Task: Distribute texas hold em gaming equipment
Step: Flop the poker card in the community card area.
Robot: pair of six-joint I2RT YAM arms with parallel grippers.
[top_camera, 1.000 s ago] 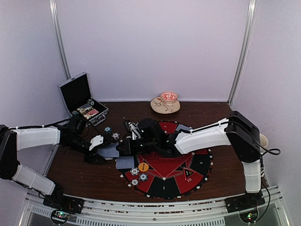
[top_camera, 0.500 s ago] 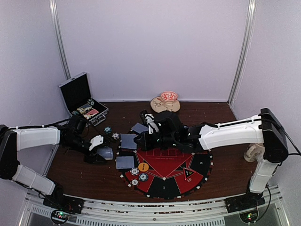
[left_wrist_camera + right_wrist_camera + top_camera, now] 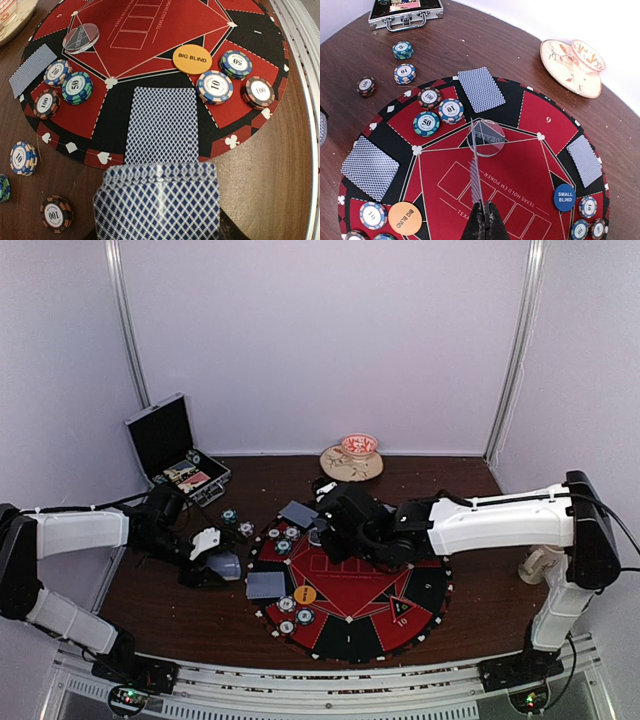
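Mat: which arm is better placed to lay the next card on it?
Right. Its gripper pinches a single card edge-on above the mat; the left gripper holds the deck beside the mat's edge.

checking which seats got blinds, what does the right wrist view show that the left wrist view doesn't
Only right wrist: the small blind disc, the case, and a card edge-on in the shut right claw. Only left wrist: the card deck held in the left claw, in full. Both: the big blind disc, the clear dealer button, the mat.
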